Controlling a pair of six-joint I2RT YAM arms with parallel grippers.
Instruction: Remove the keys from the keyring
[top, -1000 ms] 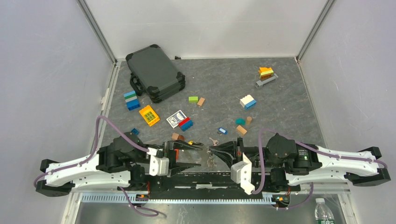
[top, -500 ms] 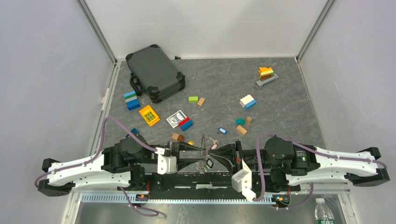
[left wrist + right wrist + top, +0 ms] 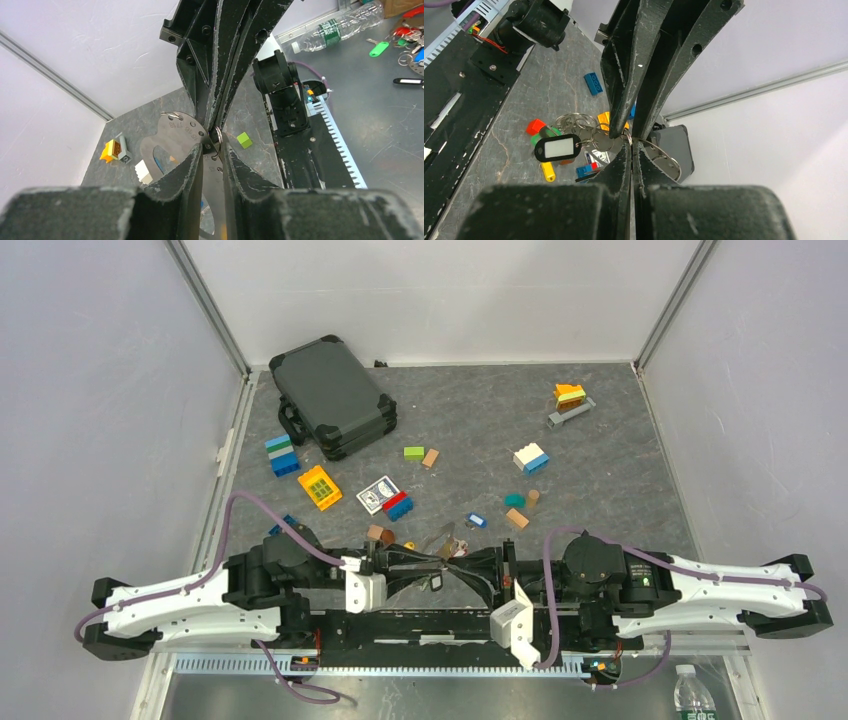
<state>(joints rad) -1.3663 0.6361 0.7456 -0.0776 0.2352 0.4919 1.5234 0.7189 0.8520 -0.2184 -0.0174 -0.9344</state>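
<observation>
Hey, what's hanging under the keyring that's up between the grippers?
A black key tag with a white label hangs under the keyring on small rings. Below it, red, green and yellow pieces show against the grey table; the tag covers whatever lies directly beneath it.

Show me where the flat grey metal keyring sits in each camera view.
Top external: flat grey metal keyring low centre, just above the arms.
Left wrist: keyring just left of centre.
Right wrist: keyring right of centre.
Shared landmark: left gripper and right gripper meeting tip to tip.
</observation>
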